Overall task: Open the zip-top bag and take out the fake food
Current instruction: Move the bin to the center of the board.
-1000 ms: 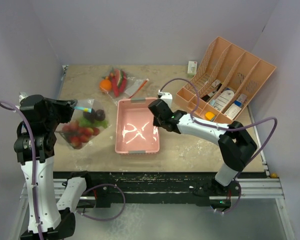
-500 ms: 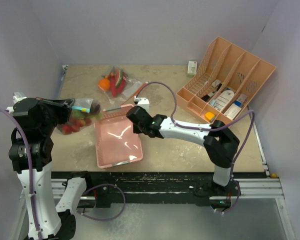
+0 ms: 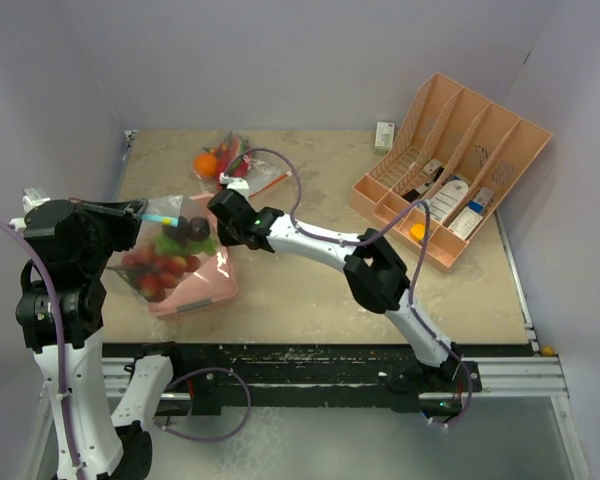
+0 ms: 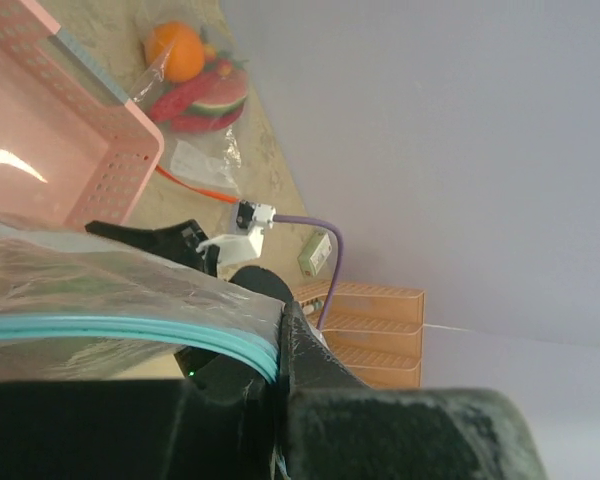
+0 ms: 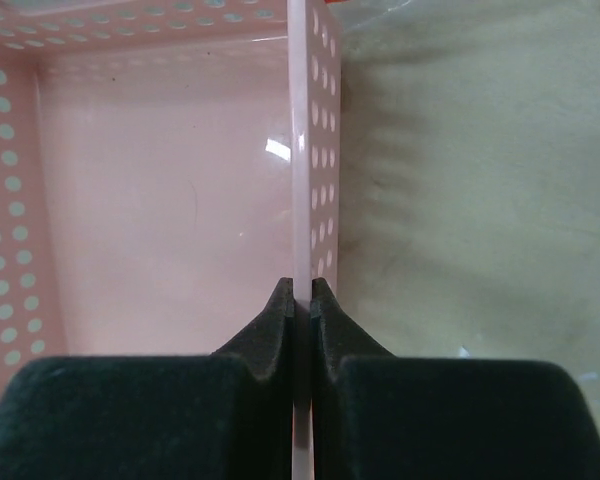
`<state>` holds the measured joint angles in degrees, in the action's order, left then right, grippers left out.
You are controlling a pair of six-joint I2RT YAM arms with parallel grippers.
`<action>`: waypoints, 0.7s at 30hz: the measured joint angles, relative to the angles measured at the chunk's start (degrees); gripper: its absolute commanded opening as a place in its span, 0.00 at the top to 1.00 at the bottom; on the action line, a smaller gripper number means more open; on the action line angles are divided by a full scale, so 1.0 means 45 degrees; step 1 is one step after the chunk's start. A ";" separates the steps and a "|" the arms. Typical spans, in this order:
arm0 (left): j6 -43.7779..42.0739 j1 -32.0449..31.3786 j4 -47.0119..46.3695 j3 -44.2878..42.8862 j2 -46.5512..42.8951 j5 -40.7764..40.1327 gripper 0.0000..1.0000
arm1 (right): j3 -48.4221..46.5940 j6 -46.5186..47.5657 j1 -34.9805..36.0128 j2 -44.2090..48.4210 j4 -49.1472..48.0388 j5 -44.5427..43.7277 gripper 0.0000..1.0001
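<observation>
My left gripper (image 3: 142, 212) is shut on the teal zip edge of a clear zip-top bag (image 3: 168, 258) and holds it hanging at the left. The bag holds red strawberries (image 3: 152, 272), dark plums (image 3: 188, 230) and green grapes. In the left wrist view the zip strip (image 4: 130, 330) runs into my shut fingers (image 4: 310, 360). My right gripper (image 3: 220, 238) is shut on the wall (image 5: 315, 150) of a pink perforated basket (image 3: 202, 290), which sits under the bag. A second bag at the back holds an orange (image 3: 208, 165), a watermelon slice (image 4: 205, 100) and a red chili.
A tan divided organizer (image 3: 460, 150) with white bottles and boxes stands at the back right. A small white box (image 3: 384, 133) lies by the back wall. The right arm (image 3: 320, 240) stretches across the middle of the table. Side walls close in left and right.
My right gripper has dragged the pink basket from the table's middle to the left, under the hanging bag. The left gripper still holds the bag in about the same place.
</observation>
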<state>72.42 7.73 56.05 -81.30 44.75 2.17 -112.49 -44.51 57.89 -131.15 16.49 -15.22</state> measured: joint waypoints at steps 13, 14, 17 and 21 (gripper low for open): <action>0.0087 0.0000 0.0437 -0.0058 -0.0214 -0.0879 0.95 | -0.2429 -0.2157 0.0000 -0.2263 -0.0466 0.0316 0.28; 0.0083 0.0000 0.0432 -0.0053 -0.0214 -0.0879 0.95 | -0.2424 -0.2259 0.0000 -0.2278 -0.0602 0.0335 0.25; 0.0078 0.0000 0.0427 -0.0053 -0.0214 -0.0879 0.94 | -0.2011 -0.2132 0.0000 -0.2084 -0.1399 0.0529 0.21; 0.0034 0.0000 0.0427 -0.0053 -0.0243 -0.0928 0.92 | 0.0034 -0.1472 0.0044 -0.0835 -0.2531 0.0398 0.23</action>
<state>72.58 7.73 57.98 -81.54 43.66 -2.00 -112.33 -51.13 58.08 -134.91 5.10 -13.43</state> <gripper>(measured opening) 0.057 0.787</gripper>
